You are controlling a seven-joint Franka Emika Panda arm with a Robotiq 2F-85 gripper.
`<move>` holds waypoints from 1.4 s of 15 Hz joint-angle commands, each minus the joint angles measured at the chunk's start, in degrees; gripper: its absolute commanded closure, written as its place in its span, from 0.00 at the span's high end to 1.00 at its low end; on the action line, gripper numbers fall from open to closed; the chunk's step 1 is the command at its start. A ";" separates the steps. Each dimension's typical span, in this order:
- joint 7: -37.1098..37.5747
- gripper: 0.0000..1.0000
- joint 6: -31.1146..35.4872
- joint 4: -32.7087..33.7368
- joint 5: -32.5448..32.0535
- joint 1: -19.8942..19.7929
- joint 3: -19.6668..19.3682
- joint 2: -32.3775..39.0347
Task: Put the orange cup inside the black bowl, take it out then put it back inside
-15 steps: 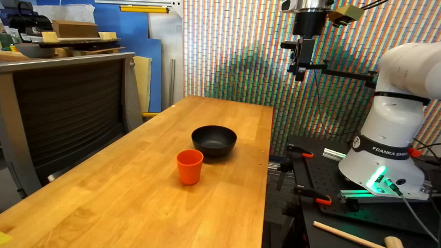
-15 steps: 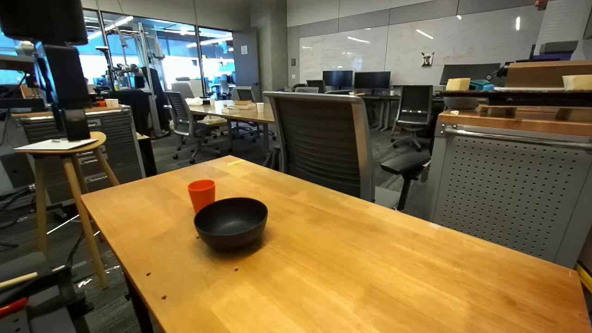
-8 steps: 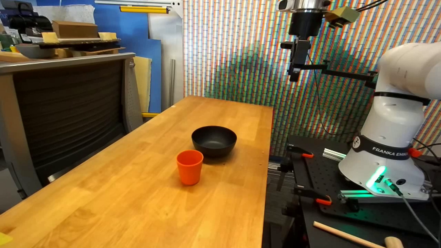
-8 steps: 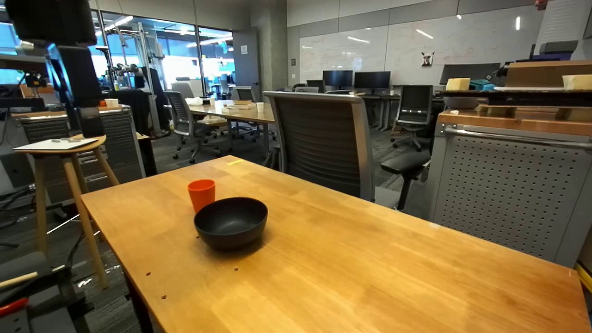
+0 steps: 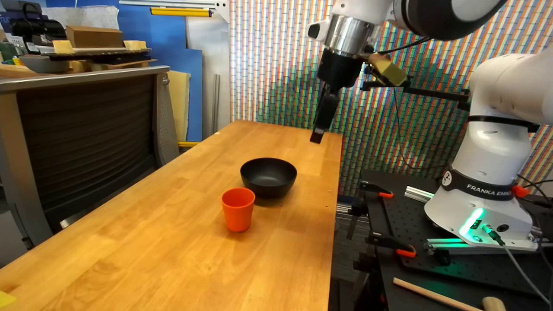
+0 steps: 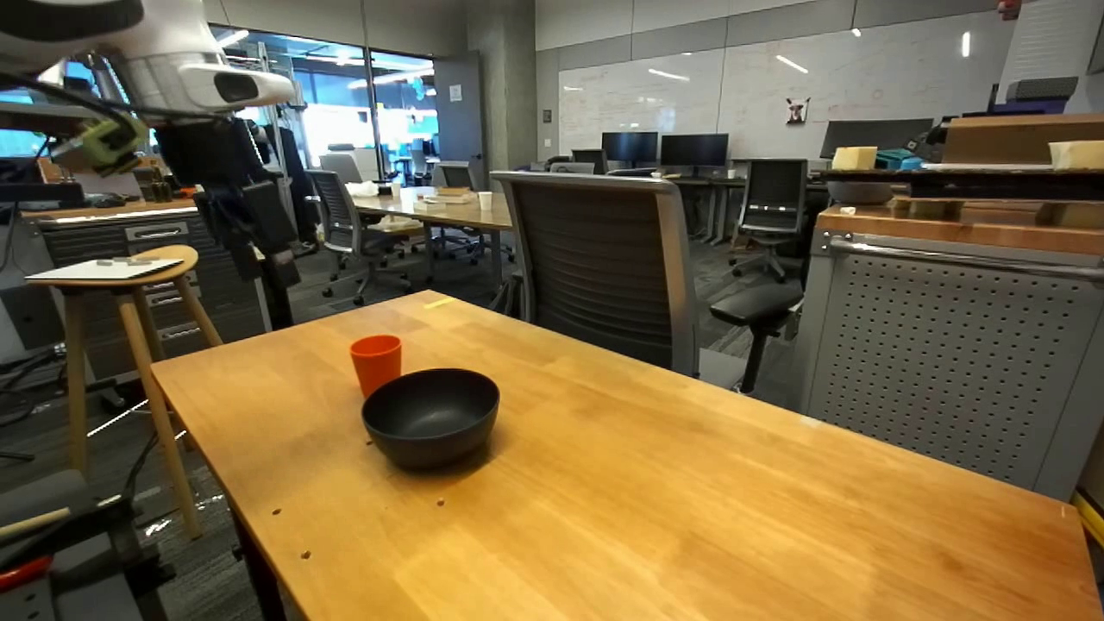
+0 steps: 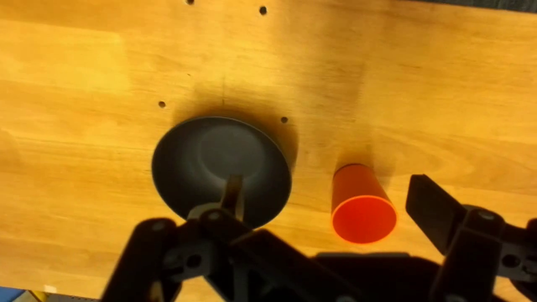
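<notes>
The orange cup point(image 5: 238, 212) stands upright near the black bowl point(image 5: 268, 178), outside it; the wrist view shows a strip of desk point(image 7: 311, 184) between the two. Higher than the bowl and well apart from it, on the side toward the robot base point(image 5: 479, 181), hang the fingers point(image 7: 434, 212), tilted and spread wide; in the wrist view, one covers part of the bowl. On the bowl's opposite side is a dark-backed chair point(image 6: 599, 267).

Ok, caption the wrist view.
Open black fingers frame an upright, tapered orange plastic cup beside a round black bowl on a wooden table.
</notes>
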 commanded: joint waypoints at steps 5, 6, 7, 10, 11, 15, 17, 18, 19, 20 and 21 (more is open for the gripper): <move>18.79 1.00 16.39 10.37 -23.57 -8.36 11.72 25.34; 21.87 1.00 16.18 12.32 -28.47 -8.53 11.22 27.75; 24.90 1.00 15.86 14.31 -33.34 -9.10 10.99 29.97; 32.76 1.00 14.85 19.72 -44.54 -8.17 9.19 36.27; 35.27 1.00 14.78 21.25 -48.08 -7.55 8.57 38.22; 44.91 0.75 14.39 26.68 -62.07 -5.22 5.97 45.58; 48.89 0.67 14.07 29.14 -67.96 -4.16 4.54 48.98; 50.30 0.58 14.03 30.17 -69.73 -3.79 4.08 50.58; 51.78 0.50 13.93 31.13 -71.65 -3.36 3.46 52.05; 52.60 0.42 13.84 31.85 -72.70 -3.17 3.12 53.36; 53.37 0.35 13.71 32.52 -73.61 -2.93 2.80 54.47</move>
